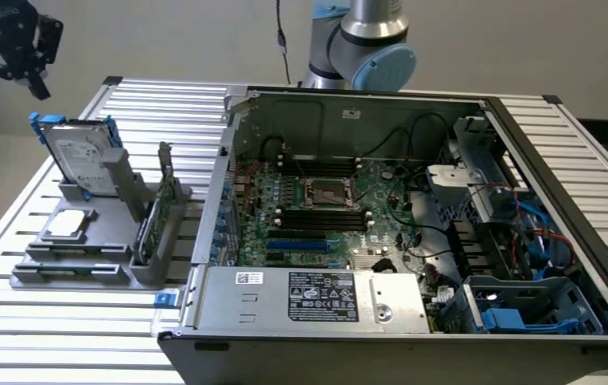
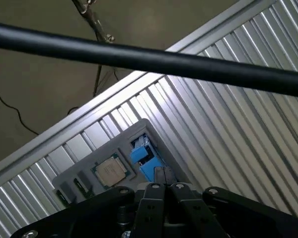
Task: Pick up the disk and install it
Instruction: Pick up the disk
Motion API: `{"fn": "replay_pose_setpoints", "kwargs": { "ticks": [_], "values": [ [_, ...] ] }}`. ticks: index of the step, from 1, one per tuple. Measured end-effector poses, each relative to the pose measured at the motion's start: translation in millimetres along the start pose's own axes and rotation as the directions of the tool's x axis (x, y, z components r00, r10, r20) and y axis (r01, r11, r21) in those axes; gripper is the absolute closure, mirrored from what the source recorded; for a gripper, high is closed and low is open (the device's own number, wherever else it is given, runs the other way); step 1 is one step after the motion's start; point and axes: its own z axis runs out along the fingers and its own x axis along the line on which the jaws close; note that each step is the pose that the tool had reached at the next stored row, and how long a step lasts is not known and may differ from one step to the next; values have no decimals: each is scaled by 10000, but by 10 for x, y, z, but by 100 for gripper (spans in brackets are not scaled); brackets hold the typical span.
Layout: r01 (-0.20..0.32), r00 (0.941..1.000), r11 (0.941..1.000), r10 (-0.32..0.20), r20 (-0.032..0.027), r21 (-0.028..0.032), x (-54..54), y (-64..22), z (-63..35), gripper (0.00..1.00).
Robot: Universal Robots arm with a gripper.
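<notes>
Over the far corner of the table on the exterior view's left, the black gripper (image 1: 37,87) is seen hanging in the air, its fingers pressed together with nothing caught between them. In the wrist view the fingertips (image 2: 159,176) are shown meeting above a patch of blue plastic. Below the gripper and slightly to the right, the disk (image 1: 77,156) is stood on edge, leaning a little, in a grey holder (image 1: 69,273). The holder is set on the slatted aluminium table (image 1: 26,321) towards its left edge. The blue bracket (image 1: 38,124) is seen at the disk's upper end, apart from the gripper. A small square silver chip (image 1: 69,224) is laid flat in the holder's front part, and a thin green card (image 1: 147,224) is held upright in a slot beside it. Further right, an open computer case (image 1: 315,120) is laid on the table, with its motherboard (image 1: 326,208) exposed and a grey power supply (image 1: 315,297) fitted along its near edge. Behind the case, the arm's base (image 1: 363,40) is seen.
</notes>
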Motion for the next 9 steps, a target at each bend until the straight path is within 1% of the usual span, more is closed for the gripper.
{"fn": "replay_pose_setpoints", "kwargs": {
  "ticks": [2,5,7,9],
  "values": [
    [371,9993,9993,-371,-16,-5,0,0,8,89],
    [908,9959,9959,-908,-37,-14,0,-1,17,89],
    [1276,9918,9918,-1276,-52,-19,1,-1,20,89],
    [1632,9866,9866,-1632,-65,-23,1,-1,22,89]
  ]
}}
